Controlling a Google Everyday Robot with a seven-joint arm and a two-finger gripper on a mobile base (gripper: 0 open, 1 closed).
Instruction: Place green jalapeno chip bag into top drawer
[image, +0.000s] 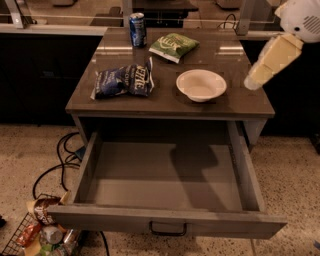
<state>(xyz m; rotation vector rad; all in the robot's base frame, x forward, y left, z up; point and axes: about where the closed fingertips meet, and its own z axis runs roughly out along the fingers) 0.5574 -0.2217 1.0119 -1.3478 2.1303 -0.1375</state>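
Note:
The green jalapeno chip bag (173, 46) lies flat at the back of the tabletop, right of a blue can. The top drawer (165, 222) is pulled fully open below the tabletop and holds nothing; its dark handle (168, 229) is on the front panel. My gripper (256, 76) hangs at the upper right, above the table's right edge, right of the white bowl and well apart from the green bag. The arm's shadow falls on the drawer floor.
A dark blue chip bag (124, 81) lies at the left of the table (165, 104). A white bowl (201, 85) sits at centre right. A blue can (137, 29) stands at the back. Cables (60, 160) and a wire basket of snacks (40, 235) are on the floor, left.

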